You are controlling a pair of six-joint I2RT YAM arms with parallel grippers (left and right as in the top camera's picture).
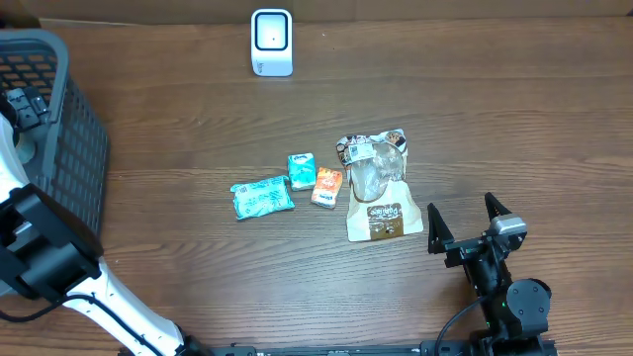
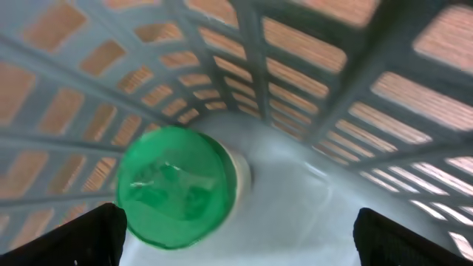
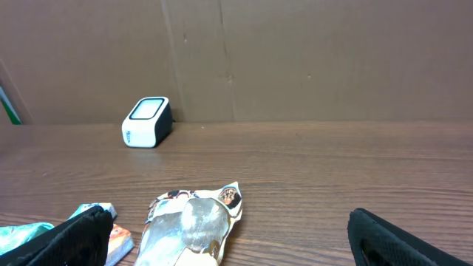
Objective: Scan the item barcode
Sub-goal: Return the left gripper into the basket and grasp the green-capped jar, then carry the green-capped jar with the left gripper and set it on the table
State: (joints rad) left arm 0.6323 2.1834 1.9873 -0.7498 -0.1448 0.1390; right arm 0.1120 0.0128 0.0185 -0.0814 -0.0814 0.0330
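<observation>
The wooden table (image 1: 297, 297) carries everything. At its left edge stands a dark mesh basket (image 1: 69, 129), and the white left arm (image 1: 59, 267) reaches into it from the near-left corner. In the left wrist view the left gripper (image 2: 236, 247) hangs inside the basket with its fingers spread wide apart and nothing between them. Just beyond it, a green-capped container (image 2: 177, 185) lies on the basket floor.

Near the table's near-right corner sits the right gripper (image 1: 465, 225) – jaws fully apart, empty, pointing toward the far edge.

The items for scanning lie around the table's middle, all clear of both grippers. The largest is a snack pouch (image 1: 376, 188) with a clear window and a brown label, just ahead of the right gripper. Left of it lies a crumpled teal packet (image 1: 262, 196). The white barcode scanner (image 1: 271, 42) stands at the far edge, well apart from the items. Between pouch and teal packet sit a small orange packet (image 1: 327, 186) and a small teal packet (image 1: 301, 170), side by side.
</observation>
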